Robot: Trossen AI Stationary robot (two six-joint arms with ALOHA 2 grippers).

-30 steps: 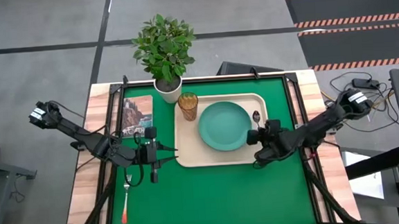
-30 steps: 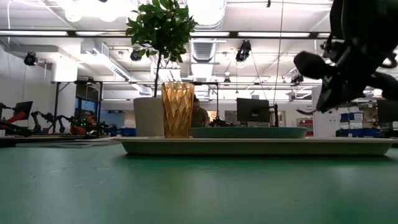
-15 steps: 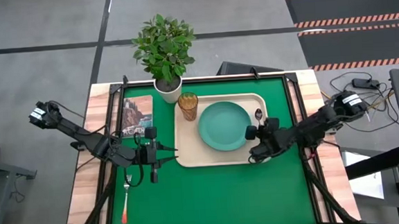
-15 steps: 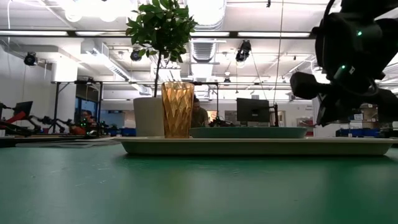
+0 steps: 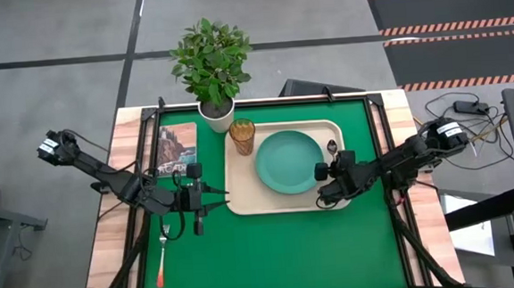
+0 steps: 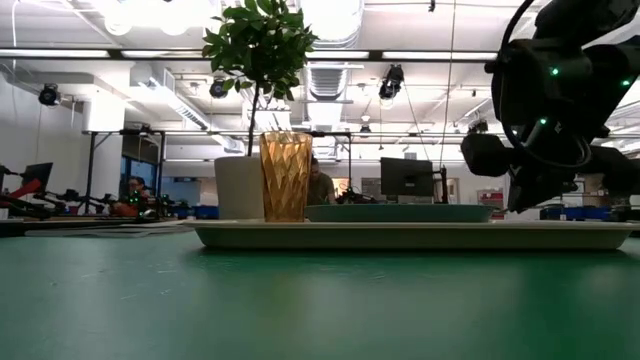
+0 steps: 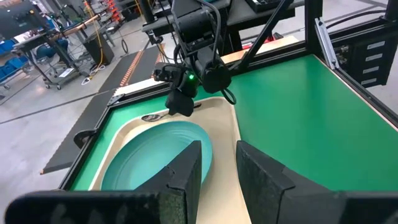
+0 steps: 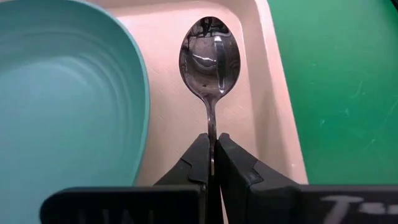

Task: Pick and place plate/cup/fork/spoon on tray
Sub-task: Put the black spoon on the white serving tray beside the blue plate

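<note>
1. The tray lies on the green bench and serves as the landmark here. The plate sits in its middle, and the cup stands upright in the tray corner nearest the potted plant.

2. The right pincer is over the tray's right strip, just beside the plate. Its fingers are pressed together on the thin handle of the spoon, whose bowl points along the strip between the plate's rim and the tray's raised edge.

3. Whether the spoon's bowl already rests on the tray floor cannot be told (the low view shows only the arm's bulk above the rim).

4. The fork lies on the bench well off the tray's left side, its orange handle pointing away from the plant. Nothing touches it.

5. The left pincer hangs just outside the tray's left edge, fingers spread and holding nothing, with the fork near it.

6. By my reckoning, plate and cup are done, the spoon is about to be let go, and only the fork remains, likely a job for the left arm.
</note>
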